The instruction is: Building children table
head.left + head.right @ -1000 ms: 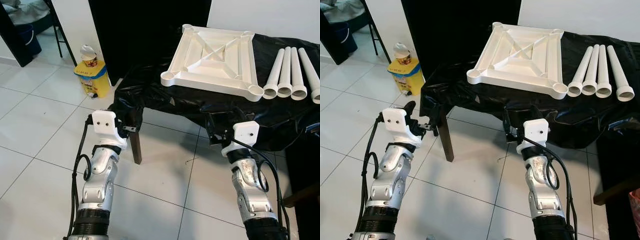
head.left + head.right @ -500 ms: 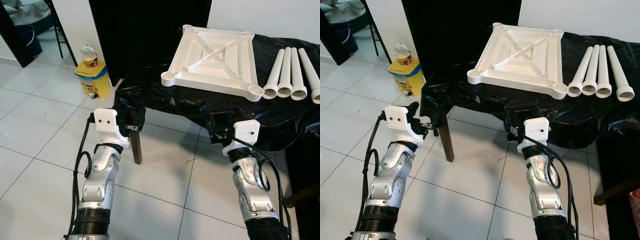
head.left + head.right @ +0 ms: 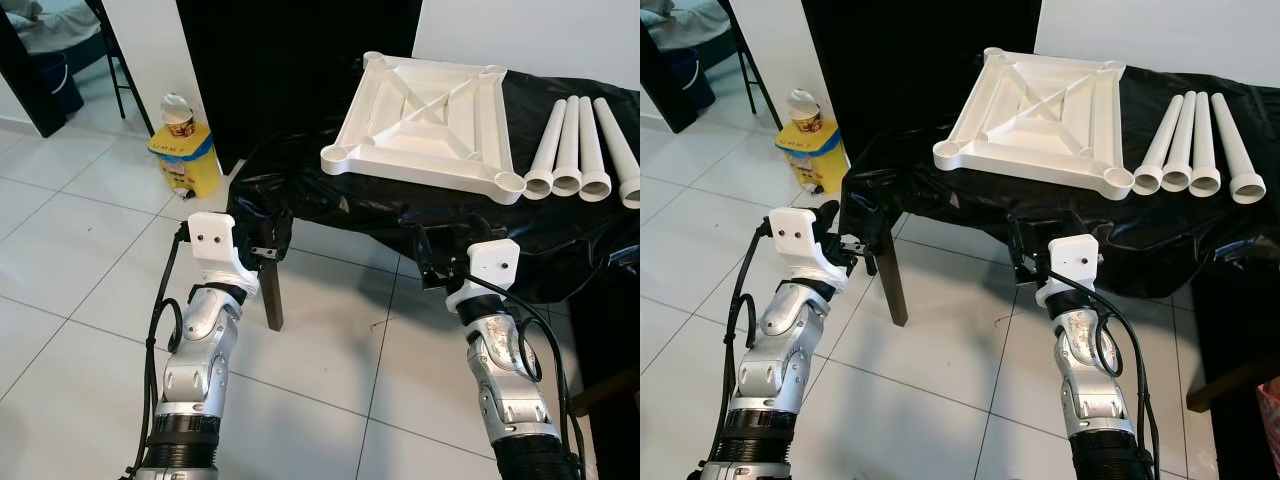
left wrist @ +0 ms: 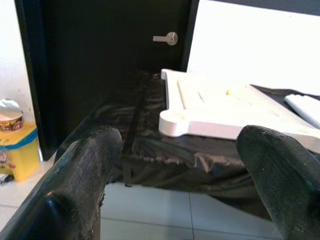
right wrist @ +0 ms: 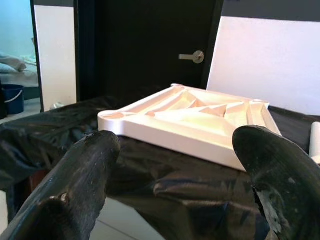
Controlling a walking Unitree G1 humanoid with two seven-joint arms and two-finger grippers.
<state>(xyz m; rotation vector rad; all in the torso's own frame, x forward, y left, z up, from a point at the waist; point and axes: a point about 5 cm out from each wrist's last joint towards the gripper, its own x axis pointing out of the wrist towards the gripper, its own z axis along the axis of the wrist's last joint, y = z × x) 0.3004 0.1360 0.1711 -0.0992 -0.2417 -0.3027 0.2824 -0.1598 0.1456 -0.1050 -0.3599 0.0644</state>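
A white square children's tabletop lies upside down on a table draped in black plastic, its corner sockets facing up. Several white tube legs lie side by side to its right. My left gripper is raised in front of the table's left corner, fingers open and empty. My right gripper hovers open just before the table's front edge, below the tabletop. Neither touches anything.
A yellow container with a cup on top stands on the tiled floor at the left. A dark door is behind the table. A wooden table leg stands beside my left arm. Open tiles lie to the left.
Both arms have stayed almost still; the left gripper has edged slightly toward the table corner. The view has barely shifted.
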